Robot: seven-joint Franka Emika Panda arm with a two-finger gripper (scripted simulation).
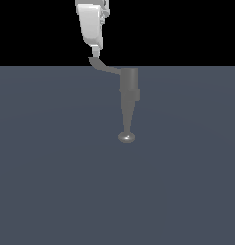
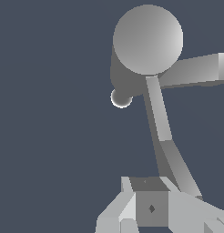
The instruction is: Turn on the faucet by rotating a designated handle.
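Just below gripper (image 1: 96, 53), rounded tip of handle (image 1: 104, 67) is met; contact seems made, though finger spacing cannot be told from either view. Handle is seen running from fingertips sideways to cylindrical body of faucet (image 1: 129, 86), with tapered stem and knob beyond, away from hand. For clean rotation, push is best kept at lever tip, tangent to arc about body, steady, so slipping off is avoided.

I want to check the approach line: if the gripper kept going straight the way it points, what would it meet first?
Likely the handle: the gripper sits right above its tip, though depth is unclear.
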